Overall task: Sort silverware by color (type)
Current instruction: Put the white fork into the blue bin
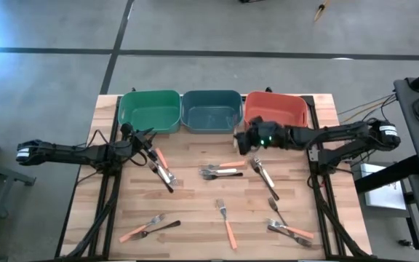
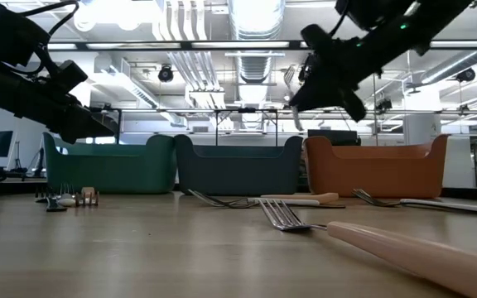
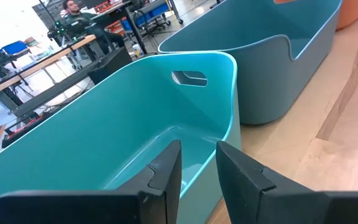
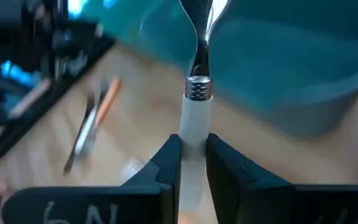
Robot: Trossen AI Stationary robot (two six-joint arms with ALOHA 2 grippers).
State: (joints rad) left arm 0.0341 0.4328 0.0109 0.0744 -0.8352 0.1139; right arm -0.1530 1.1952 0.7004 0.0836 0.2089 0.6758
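Observation:
My right gripper point(image 1: 240, 138) hovers at the near rims of the blue bin point(image 1: 211, 110) and the orange bin point(image 1: 278, 109), shut on a utensil point(image 4: 196, 93) with a pale handle and a silver metal neck. In the low view my right gripper point(image 2: 305, 87) is high above the table. My left gripper point(image 1: 148, 138) waits by the green bin point(image 3: 135, 124), open, with nothing between its fingers point(image 3: 166, 174). More silverware lies flat on the wooden table: forks with orange-pink handles point(image 1: 228, 227), silver ones point(image 1: 220, 172) and dark ones point(image 1: 164, 175). My right gripper pinches the utensil's pale handle point(image 4: 194, 127) between its two fingers, a little below the ribbed silver collar point(image 4: 199, 88). The fingers lie across the upright utensil, slanting down from the table's right. The metal end point(image 4: 201, 37) sticks up above the fingertips, lifted clear of the table.
Three bins stand side by side along the far edge, green, blue and orange. Loose forks lie at the near left point(image 1: 148, 229), near right point(image 1: 289, 231) and centre right point(image 1: 264, 176). Black cables run down both table sides point(image 1: 108, 196).

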